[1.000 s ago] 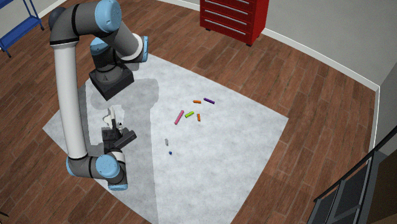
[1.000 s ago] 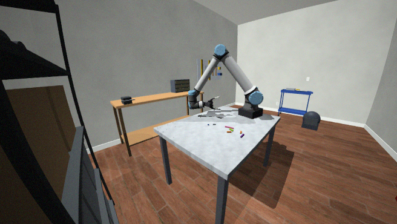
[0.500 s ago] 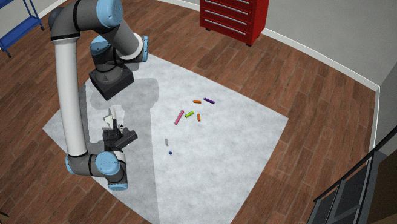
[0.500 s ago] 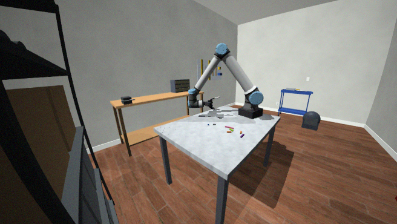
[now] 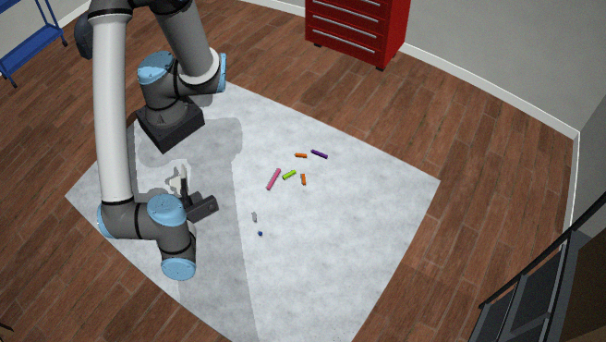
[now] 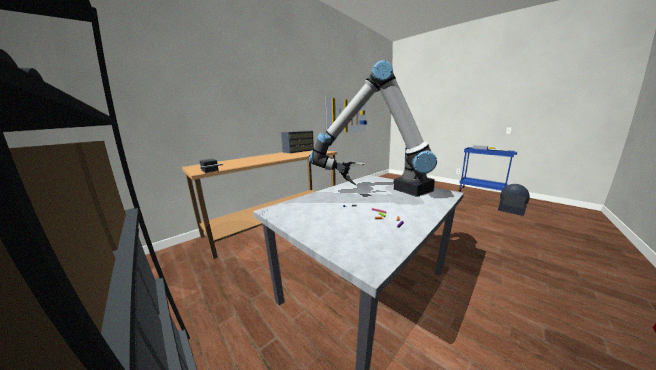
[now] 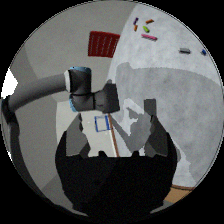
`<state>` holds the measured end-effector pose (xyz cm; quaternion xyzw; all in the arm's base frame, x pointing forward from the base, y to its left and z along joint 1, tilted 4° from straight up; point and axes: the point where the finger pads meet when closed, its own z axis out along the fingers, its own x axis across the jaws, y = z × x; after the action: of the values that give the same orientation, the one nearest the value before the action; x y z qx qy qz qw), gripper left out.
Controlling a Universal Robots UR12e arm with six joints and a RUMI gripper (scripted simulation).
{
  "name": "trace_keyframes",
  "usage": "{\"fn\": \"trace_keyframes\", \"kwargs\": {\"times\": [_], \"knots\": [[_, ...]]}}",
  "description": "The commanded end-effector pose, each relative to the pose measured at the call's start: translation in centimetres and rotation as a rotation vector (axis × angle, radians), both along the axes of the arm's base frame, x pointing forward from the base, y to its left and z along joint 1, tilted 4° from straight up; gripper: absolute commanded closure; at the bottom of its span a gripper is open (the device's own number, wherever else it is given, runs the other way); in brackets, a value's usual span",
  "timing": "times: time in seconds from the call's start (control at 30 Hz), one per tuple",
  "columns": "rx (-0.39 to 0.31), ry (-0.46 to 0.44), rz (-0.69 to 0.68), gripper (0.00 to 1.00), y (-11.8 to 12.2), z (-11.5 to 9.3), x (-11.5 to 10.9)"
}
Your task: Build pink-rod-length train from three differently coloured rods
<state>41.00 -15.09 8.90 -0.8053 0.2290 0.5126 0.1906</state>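
Pink rod [image 5: 272,178] lies flat on the desk [image 5: 351,240] in a loose cluster: a lime rod [image 5: 289,174] just beside its right, an orange rod [image 5: 303,179] a little further right, a second orange rod [image 5: 300,155] and a purple rod [image 5: 319,153] on the far side. A grey rod [image 5: 254,216] and a blue rod [image 5: 260,234] sit apart, nearer me, between the cluster and the arm. I count nine as blue plus grey plus lime, so those three are my candidates; none of them touches another yet, and I judge the train not started.

My pincer [image 5: 181,177] hangs above the desk's left part, close to the robot base [image 5: 172,125], jaws spread wide and holding nothing. Every rod lies to its right in the top view. Grey and blue are the closer pair, well apart from the pincer; the lime one is further off.

Grey's long axis runs roughly near-to-far, while lime's is slanted, nearly left-to-right. I reckon the first reach goes rightward, with the jaws turned to straddle a rod across its short width. In the wrist view the rods are tiny specks at the upper right.
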Motion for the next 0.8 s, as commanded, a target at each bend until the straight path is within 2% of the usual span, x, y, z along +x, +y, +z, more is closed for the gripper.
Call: {"fn": "trace_keyframes", "kwargs": {"times": [0.0, 0.1, 0.17, 0.27, 0.33, 0.47, 0.53, 0.67, 0.73, 0.77], "knots": [[-0.098, -0.137, -0.008, 0.0, 0.6, -0.9, 1.4], [-0.16, -0.224, -0.012, 0.0, 1.0, -1.5, 2.5], [-0.16, -0.224, -0.012, 0.0, 1.0, -1.5, 2.5], [-0.239, -0.335, -0.017, 0.0, 1.4, -2.3, 3.7], [-0.258, -0.36, -0.018, 0.0, 1.6, -2.5, 4.0], [-0.351, -0.49, -0.024, 0.0, 2.1, -3.5, 5.4], [-0.358, -0.5, -0.024, 0.0, 2.2, -3.6, 5.5], [-0.45, -0.629, -0.029, 0.0, 2.7, -4.4, 7.0], [-0.45, -0.629, -0.029, 0.0, 2.7, -4.4, 7.0], [-0.47, -0.658, -0.031, 0.0, 2.8, -4.6, 7.3]]}}
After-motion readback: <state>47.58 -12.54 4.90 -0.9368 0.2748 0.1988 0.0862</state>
